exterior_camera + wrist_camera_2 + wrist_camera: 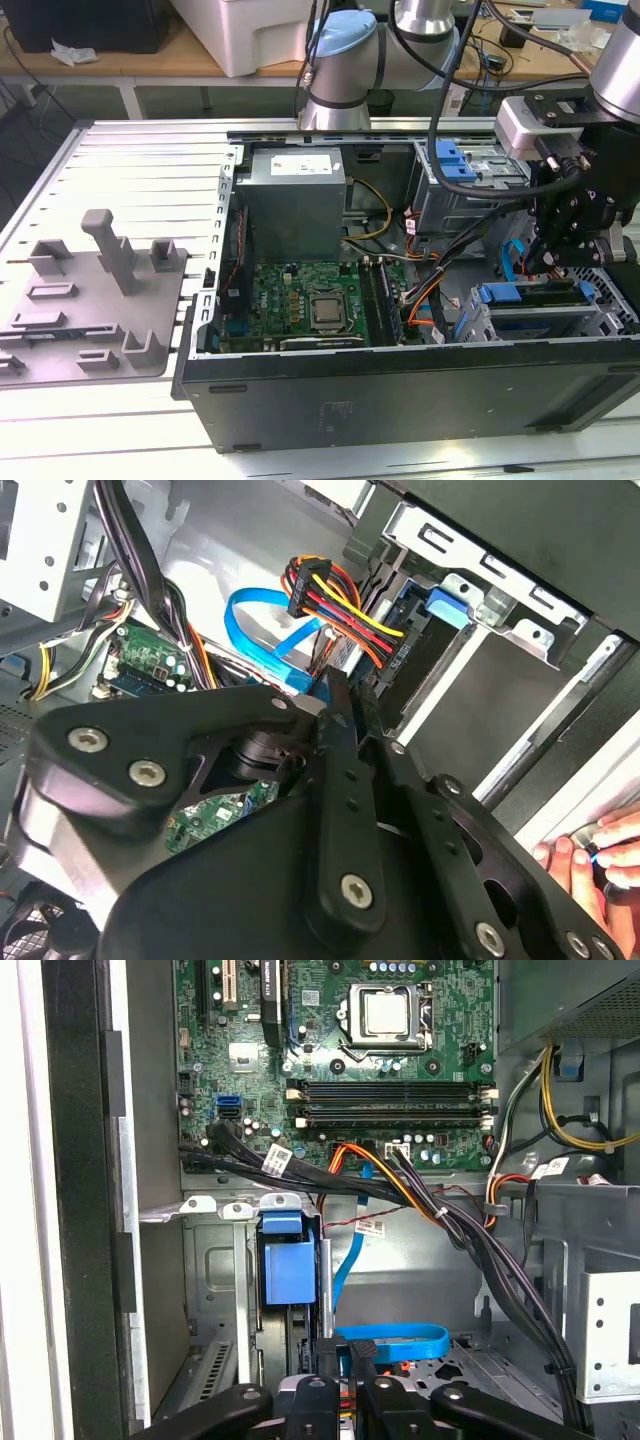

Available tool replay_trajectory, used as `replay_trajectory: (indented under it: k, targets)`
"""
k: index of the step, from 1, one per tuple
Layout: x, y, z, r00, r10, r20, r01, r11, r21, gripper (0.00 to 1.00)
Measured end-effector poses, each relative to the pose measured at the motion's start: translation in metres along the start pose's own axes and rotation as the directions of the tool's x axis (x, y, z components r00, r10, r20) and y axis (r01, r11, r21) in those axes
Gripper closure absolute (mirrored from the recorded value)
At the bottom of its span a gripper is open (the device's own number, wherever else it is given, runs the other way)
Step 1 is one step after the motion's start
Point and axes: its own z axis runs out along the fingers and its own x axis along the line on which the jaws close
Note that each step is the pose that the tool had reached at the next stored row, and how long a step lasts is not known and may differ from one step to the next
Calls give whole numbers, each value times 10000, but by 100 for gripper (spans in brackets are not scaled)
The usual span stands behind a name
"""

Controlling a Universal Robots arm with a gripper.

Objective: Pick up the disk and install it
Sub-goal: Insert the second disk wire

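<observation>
While it lies open on the slatted table [130,150], case [400,400]: fills the exterior view's middle and right.
Fixture plate [90,300]: grey, on the table to the exterior view's left of the case.
Arm [340,60]: rises at the far side of the case.
Motherboard [310,305]: flat in the case's near left part.
Drive cage [600,310]: metal, in the case's near right corner.
Disk [520,295]: lies in the drive cage, its blue rail end towards the motherboard.
Gripper [545,262]: just above the disk. In the first wrist view its fingers [328,1360] stand narrow, red and yellow wires seen between them.
Hand [592,855]: a person's fingertips at the case's edge in the second wrist view.
</observation>
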Motion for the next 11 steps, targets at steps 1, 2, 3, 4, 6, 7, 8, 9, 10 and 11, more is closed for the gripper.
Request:
replay_trajectory:
  k: [1,2,3,4,6,7,8,9,10,11]
  targets:
    - [0,0,0,10000,0,1,0,10000,0,84]
    - [0,0,0,10000,0,1,0,10000,0,84]
    - [0,0,0,10000,0,1,0,10000,0,84]
    - [0,0,0,10000,0,-12,0,10000,0,84]
    - [-10,0,-2,9997,-14,-258,14,10000,7,84]
    - [-22,1,-2,9991,-22,-417,22,10000,11,84]
    - [-34,1,0,9985,-30,-555,31,10000,14,84]
    - [-54,2,1,9973,-40,-732,42,10000,18,84]
    - [-64,2,1,9967,-44,-808,46,10000,20,84]
    - [-72,3,2,9963,-47,-862,49,10000,22,84]
